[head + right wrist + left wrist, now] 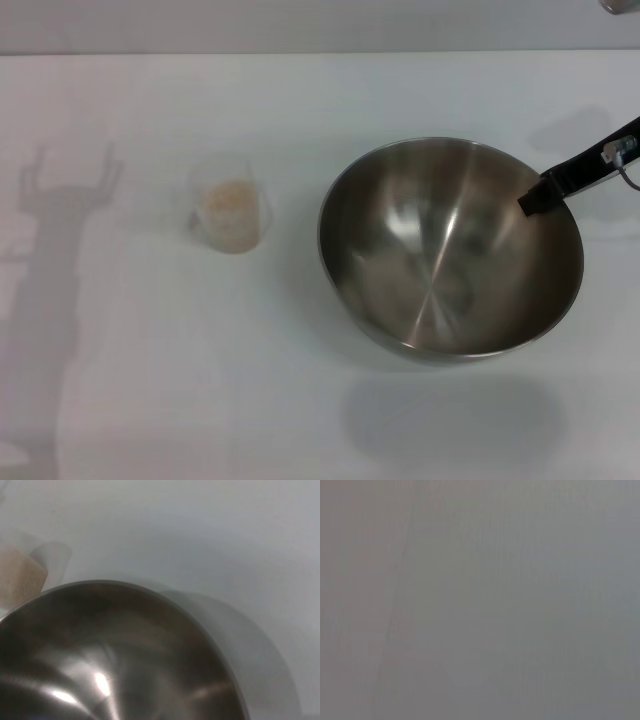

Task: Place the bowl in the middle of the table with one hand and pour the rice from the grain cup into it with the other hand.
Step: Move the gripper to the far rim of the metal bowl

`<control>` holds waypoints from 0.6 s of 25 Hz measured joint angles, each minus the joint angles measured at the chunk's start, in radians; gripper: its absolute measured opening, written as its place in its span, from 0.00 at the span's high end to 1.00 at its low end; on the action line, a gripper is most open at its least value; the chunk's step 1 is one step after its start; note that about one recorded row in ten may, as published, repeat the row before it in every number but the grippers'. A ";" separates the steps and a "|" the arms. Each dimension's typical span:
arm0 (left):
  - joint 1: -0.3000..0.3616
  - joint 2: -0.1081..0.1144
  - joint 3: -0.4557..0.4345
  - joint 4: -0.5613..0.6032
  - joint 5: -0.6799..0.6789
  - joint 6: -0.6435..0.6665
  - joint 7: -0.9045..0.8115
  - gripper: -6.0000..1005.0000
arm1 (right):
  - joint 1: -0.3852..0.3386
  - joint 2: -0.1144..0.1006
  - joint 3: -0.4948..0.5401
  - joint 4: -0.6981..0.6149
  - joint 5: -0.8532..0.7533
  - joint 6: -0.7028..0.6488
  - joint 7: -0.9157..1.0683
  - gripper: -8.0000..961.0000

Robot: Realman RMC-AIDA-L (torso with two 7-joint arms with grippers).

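The shiny steel bowl [450, 250] stands on the white table [150, 380], right of centre, and casts a shadow below itself. My right gripper [545, 190] reaches in from the right and is shut on the bowl's right rim, with one black finger [535, 197] inside the rim. The bowl's inside fills the lower left of the right wrist view [110, 655]. The clear grain cup [230, 212] stands upright left of the bowl, apart from it, with rice [232, 205] inside. The cup also shows in the right wrist view [22, 575]. My left gripper is out of view.
The shadow of my left arm [55, 250] lies on the table at the far left. The table's far edge [300, 52] runs across the top. The left wrist view shows only a plain grey surface [480, 600].
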 joint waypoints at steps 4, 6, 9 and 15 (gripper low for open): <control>0.000 0.000 0.000 0.000 0.000 0.000 0.000 0.14 | -0.006 0.002 0.000 -0.002 0.000 -0.014 -0.001 0.92; 0.001 0.000 0.000 0.000 0.000 0.000 0.000 0.14 | -0.011 0.005 0.004 -0.012 0.000 -0.022 -0.003 0.92; 0.004 0.000 0.000 0.000 0.001 0.000 0.000 0.14 | -0.020 0.011 0.018 -0.044 0.009 -0.028 -0.011 0.94; 0.008 0.000 0.000 -0.006 0.005 0.002 -0.001 0.14 | -0.034 0.035 0.042 -0.116 0.020 -0.036 -0.020 0.96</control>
